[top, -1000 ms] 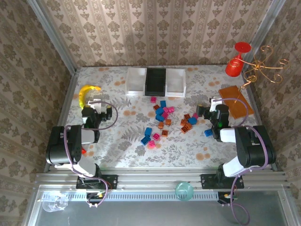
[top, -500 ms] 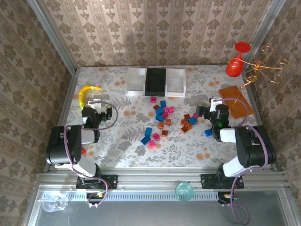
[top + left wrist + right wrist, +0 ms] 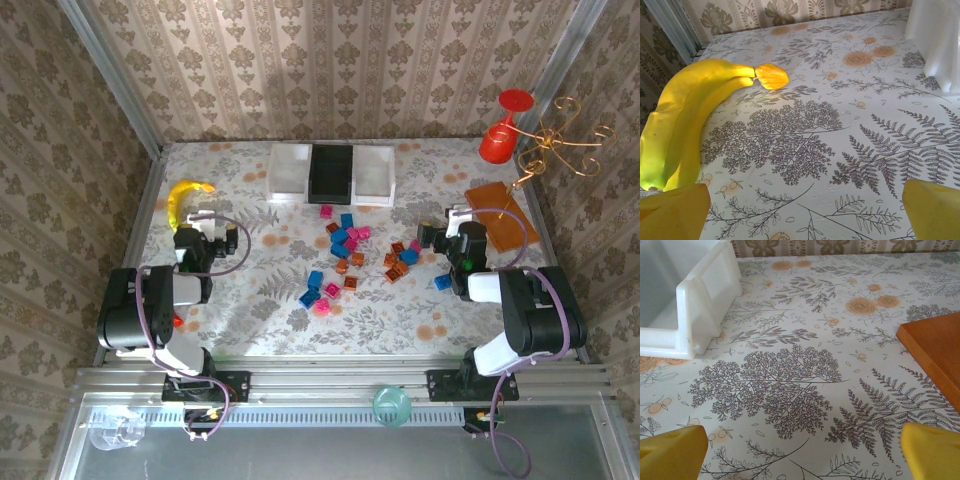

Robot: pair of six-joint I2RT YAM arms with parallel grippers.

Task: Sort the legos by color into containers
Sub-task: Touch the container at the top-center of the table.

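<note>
The legos (image 3: pixel 350 255), small blue, pink and orange-brown bricks, lie scattered over the middle of the table. The three containers stand in a row at the back: a white one (image 3: pixel 290 170), a black one (image 3: pixel 331 172) and a white one (image 3: pixel 374 174). My left gripper (image 3: pixel 205 217) rests low at the left, open and empty, with its yellow fingertips (image 3: pixel 675 212) wide apart over bare cloth (image 3: pixel 805 210). At the right my right gripper (image 3: pixel 458 218) is open and empty (image 3: pixel 805 450), just right of the bricks. A white container (image 3: pixel 705 295) is ahead to its left.
A banana (image 3: pixel 690 120) lies just ahead of the left gripper, near the left wall. An orange-brown plate (image 3: pixel 935 350) lies close on the right gripper's right. A red glass (image 3: pixel 503 128) and a gold wire stand (image 3: pixel 565 140) occupy the back right corner.
</note>
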